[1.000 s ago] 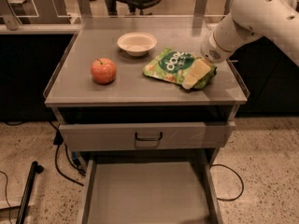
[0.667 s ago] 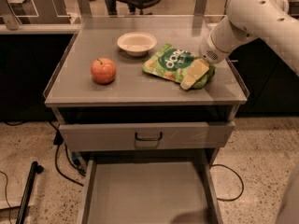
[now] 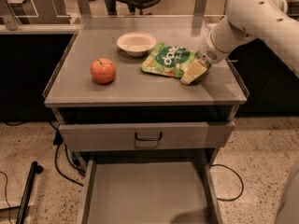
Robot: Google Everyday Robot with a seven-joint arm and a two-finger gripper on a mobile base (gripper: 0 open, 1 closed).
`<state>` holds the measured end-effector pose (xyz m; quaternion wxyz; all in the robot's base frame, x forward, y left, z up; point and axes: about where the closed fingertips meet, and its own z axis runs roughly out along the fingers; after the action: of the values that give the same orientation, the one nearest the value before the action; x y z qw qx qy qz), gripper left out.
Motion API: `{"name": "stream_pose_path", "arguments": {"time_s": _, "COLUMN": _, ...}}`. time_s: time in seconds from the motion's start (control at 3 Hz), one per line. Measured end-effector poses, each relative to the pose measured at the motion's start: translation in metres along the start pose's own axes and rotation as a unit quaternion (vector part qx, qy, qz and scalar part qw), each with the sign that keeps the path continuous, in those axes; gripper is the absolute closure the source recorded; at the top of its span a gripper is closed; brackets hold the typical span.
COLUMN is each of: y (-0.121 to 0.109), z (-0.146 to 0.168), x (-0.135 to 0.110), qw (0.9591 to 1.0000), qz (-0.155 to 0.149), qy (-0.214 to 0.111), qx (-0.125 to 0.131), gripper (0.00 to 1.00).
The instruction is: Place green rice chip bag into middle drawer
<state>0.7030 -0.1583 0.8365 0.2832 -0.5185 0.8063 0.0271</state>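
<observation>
The green rice chip bag (image 3: 170, 59) lies flat on the right half of the cabinet top (image 3: 140, 85). It is a light-green pouch with a dark green circle and white letters. My gripper (image 3: 195, 72) reaches down from the white arm (image 3: 243, 22) at the right and rests at the bag's right corner, covering that corner. The middle drawer (image 3: 147, 195) is pulled out below the cabinet front, and its plain grey floor shows with nothing in it.
A red apple (image 3: 103, 71) sits on the left of the top and a white bowl (image 3: 136, 43) at the back middle. A closed drawer front with a black handle (image 3: 148, 136) is above the open drawer. Cables (image 3: 60, 162) and a black rod (image 3: 28, 190) lie on the floor at the left.
The arm's upper part has swung a little to the left. The gripper stays at the bag's right corner, and the bag has shifted a little; the apple and bowl have not moved.
</observation>
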Motion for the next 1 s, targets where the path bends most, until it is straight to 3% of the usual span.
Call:
{"name": "stream_pose_path", "arguments": {"time_s": 0.33, "y": 0.0, "z": 0.0, "x": 0.0, "qw": 1.0, "qz": 0.0, "qy": 0.0, "qx": 0.0, "gripper": 0.62}}
{"name": "stream_pose_path", "arguments": {"time_s": 0.67, "y": 0.0, "z": 0.0001, "x": 0.0, "qw": 1.0, "qz": 0.0, "qy": 0.0, "qx": 0.0, "gripper": 0.94}}
{"name": "stream_pose_path", "arguments": {"time_s": 1.0, "y": 0.0001, "z": 0.0001, "x": 0.0, "qw": 1.0, "qz": 0.0, "qy": 0.0, "qx": 0.0, "gripper": 1.0}}
